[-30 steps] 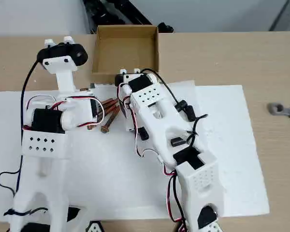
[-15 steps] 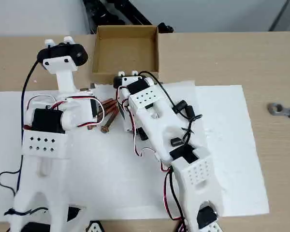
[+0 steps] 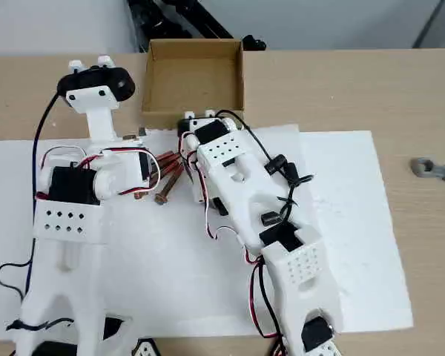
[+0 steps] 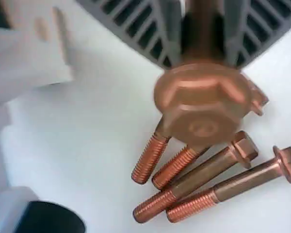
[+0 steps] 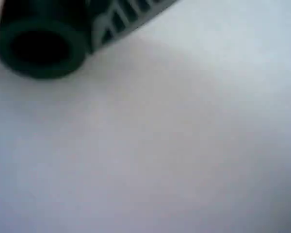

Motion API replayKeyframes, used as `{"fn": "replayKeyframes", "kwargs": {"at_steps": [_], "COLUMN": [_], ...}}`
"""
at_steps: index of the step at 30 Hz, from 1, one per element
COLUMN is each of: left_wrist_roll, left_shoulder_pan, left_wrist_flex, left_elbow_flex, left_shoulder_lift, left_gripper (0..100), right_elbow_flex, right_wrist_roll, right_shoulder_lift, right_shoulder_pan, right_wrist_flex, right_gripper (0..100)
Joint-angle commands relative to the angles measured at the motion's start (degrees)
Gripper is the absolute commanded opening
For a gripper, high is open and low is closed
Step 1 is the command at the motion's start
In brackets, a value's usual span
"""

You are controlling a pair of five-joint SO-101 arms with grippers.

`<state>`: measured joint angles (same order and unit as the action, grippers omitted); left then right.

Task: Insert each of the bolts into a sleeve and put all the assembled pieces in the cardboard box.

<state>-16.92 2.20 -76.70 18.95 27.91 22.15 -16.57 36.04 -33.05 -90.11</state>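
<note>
In the left wrist view my left gripper (image 4: pixel 202 29) is shut on a copper bolt (image 4: pixel 201 104), whose hex head faces the camera between the grey ribbed fingers (image 4: pixel 136 24). Several loose copper bolts (image 4: pixel 208 179) lie on the white foam beneath it, and in the high view they lie as a cluster (image 3: pixel 167 172) between the two arms. My right gripper (image 5: pixel 94 26) holds a black sleeve (image 5: pixel 39 46) with its hollow end showing, just above the foam. The open cardboard box (image 3: pixel 195 78) sits at the table's far edge, behind both grippers.
A white foam sheet (image 3: pixel 341 185) covers most of the wooden table. A grey metal tool (image 3: pixel 434 169) lies at the right edge. The right arm's body (image 3: pixel 245 185) stretches diagonally across the middle of the foam.
The right arm has shifted a little to the left, toward the left gripper and the bolts. The left arm has stayed put.
</note>
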Motion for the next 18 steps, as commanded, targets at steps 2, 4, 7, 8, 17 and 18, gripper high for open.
{"fn": "replayKeyframes", "kwargs": {"at_steps": [2,4,7,8,17,18], "left_wrist_roll": [0.53,0.62,3.25,3.96,6.15,6.07], "left_shoulder_pan": [-0.44,-0.44,-0.35,-0.35,-0.35,-0.35], "left_wrist_flex": [1.58,1.32,1.23,1.14,1.05,1.05], "left_elbow_flex": [-1.8,-2.68,-4.88,-5.93,-11.91,-12.09], "left_shoulder_lift": [2.37,2.37,2.37,2.37,2.37,2.37], "left_gripper": [0,0,0,0,0,0], "right_elbow_flex": [-0.88,-0.79,-0.7,-0.7,-0.79,-0.79], "right_wrist_roll": [0.26,0.26,0.0,-0.09,-0.09,-0.09], "right_shoulder_lift": [0.13,-0.04,-1.63,-2.77,-25.1,-28.09], "right_shoulder_pan": [-3.56,-3.3,-3.12,-3.12,-2.51,-2.51], "right_wrist_flex": [-1.8,-1.98,-3.21,-3.47,-3.56,-3.56], "right_gripper": [1.0,1.0,1.0,1.0,0.8,0.8]}}
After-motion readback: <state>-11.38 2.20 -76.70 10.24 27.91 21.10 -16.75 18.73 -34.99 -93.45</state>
